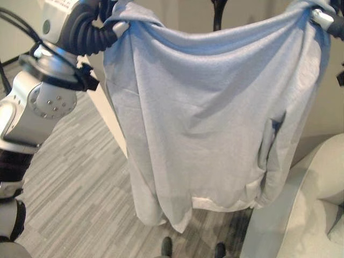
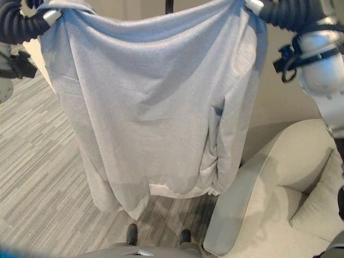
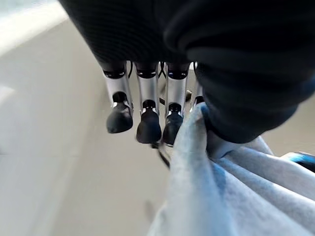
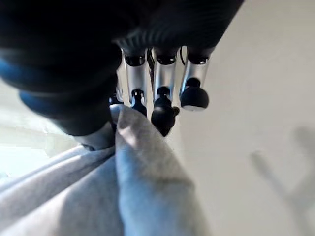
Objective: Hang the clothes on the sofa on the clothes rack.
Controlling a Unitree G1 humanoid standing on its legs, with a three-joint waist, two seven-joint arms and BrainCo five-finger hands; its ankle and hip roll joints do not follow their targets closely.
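Observation:
A pale grey-blue sweatshirt (image 1: 204,118) hangs spread wide in the air, held by its top edge at both ends. My left hand (image 1: 121,27) is shut on the upper left corner, and my right hand (image 2: 252,6) grips the upper right corner. In the left wrist view the cloth (image 3: 221,196) bunches against the hand beside the dark-tipped fingers (image 3: 147,128). The right wrist view shows the same: fabric (image 4: 138,187) pinched beside the fingers (image 4: 162,113). Behind the top of the garment rises the dark pole of the clothes rack (image 1: 217,13), mostly hidden by the cloth.
A cream sofa (image 2: 301,161) with a cushion (image 2: 322,209) stands at the lower right, its arm close to the garment's hem. Two dark feet (image 1: 166,246) show on the striped grey carpet (image 1: 70,188) below the hem. A beige wall stands behind.

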